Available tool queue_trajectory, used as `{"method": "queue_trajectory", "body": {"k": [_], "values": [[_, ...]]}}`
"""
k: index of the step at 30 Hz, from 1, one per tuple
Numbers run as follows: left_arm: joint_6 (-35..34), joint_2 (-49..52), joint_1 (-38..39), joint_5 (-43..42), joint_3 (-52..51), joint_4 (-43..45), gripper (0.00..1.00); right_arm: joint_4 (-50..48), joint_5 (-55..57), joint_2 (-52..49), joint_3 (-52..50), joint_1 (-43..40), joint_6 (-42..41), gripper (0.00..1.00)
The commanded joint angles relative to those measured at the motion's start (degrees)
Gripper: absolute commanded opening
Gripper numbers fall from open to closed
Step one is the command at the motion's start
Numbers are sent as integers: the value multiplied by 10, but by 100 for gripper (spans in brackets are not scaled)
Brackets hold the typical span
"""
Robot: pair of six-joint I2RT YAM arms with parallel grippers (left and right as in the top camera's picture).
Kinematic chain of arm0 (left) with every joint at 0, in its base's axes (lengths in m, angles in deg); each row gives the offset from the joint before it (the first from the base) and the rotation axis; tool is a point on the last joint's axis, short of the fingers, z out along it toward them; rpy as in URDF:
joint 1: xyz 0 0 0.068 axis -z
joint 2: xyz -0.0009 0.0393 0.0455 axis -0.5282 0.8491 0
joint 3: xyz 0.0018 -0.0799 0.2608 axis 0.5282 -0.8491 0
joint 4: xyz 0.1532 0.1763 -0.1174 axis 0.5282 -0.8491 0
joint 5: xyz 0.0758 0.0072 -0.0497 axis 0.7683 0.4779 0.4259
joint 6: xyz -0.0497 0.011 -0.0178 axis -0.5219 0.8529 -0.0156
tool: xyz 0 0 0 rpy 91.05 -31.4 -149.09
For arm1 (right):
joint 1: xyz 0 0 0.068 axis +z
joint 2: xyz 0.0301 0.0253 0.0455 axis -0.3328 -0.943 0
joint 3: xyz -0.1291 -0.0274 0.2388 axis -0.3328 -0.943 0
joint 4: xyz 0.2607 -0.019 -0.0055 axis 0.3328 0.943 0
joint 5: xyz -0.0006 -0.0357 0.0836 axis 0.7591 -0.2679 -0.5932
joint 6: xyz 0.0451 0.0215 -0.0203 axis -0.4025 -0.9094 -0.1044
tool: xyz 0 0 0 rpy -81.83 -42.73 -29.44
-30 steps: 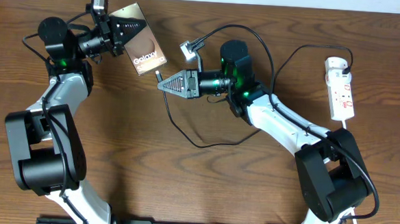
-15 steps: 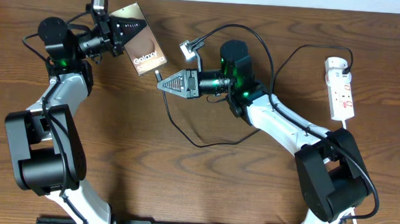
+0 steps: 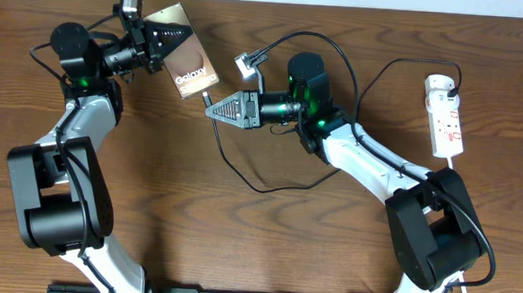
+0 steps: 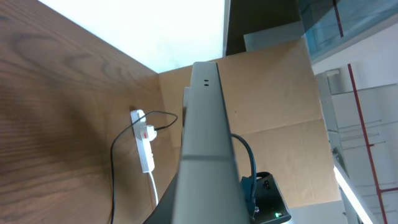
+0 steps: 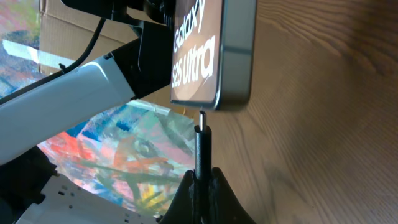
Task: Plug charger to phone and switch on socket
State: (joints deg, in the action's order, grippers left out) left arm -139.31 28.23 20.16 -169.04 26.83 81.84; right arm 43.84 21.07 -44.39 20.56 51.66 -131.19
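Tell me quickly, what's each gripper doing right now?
Left gripper: closed, holding the phone.
Right gripper: closed, holding the charger cable.

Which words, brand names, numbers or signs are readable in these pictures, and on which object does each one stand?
"Galaxy": white lettering on the brown face of the phone, readable in the overhead and right wrist views.
"S25 Ultra": second line on the same face, readable only in the right wrist view.
Red markings on the socket: too small to read.
No other text is readable.
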Motion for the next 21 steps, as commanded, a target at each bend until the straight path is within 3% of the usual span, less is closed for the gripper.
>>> {"method": "queue_trajectory", "body": {"k": [1,21], "values": [[5,-7,10,-3,13,8,7,-3,2,-4,0,8,-3,1],[10,-7,-3,-3,13,8,7,-16,-4,-4,0,10,-3,1]]}}
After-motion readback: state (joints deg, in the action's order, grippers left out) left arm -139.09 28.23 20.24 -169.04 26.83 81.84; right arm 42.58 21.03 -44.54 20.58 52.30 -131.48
